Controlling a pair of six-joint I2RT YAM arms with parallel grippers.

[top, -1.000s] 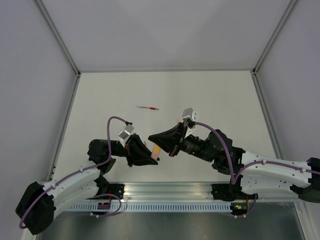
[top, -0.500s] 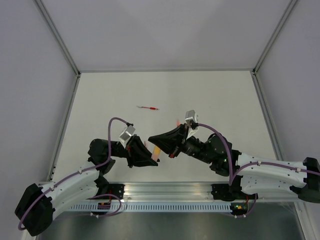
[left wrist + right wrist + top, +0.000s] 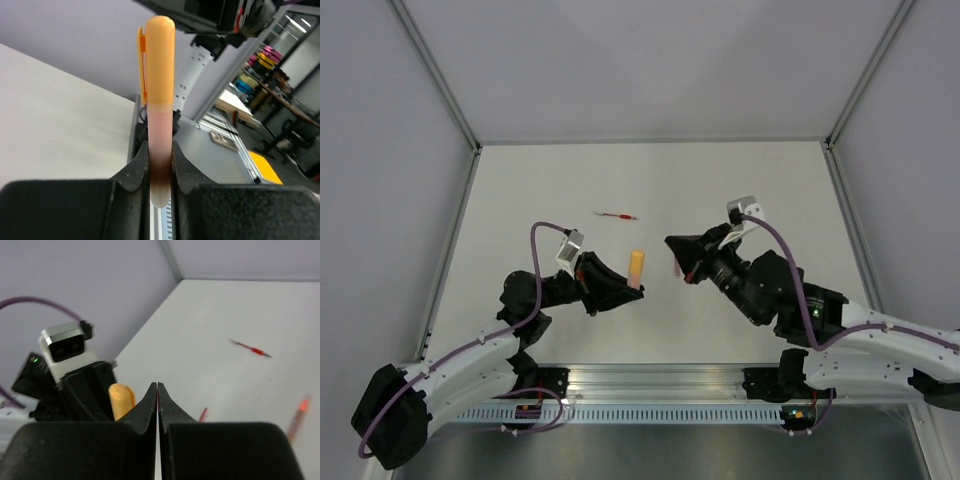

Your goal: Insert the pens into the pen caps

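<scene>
Left fingers (image 3: 134, 172) clamp a pen (image 3: 160, 150) topped by an orange cap (image 3: 160, 60); right fingers (image 3: 143, 407) together, empty.
A red pen (image 3: 615, 215) lies on the tabletop (image 3: 770, 190) at the cap's 11 o'clock.

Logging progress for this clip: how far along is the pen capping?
Done, it seems: an orange cap sits on the pen clamped in the left gripper. In hand: only that; the right gripper is shut, apparently empty. Left: a red pen and a pinkish pen lie on the table, too small to tell if capped.
</scene>
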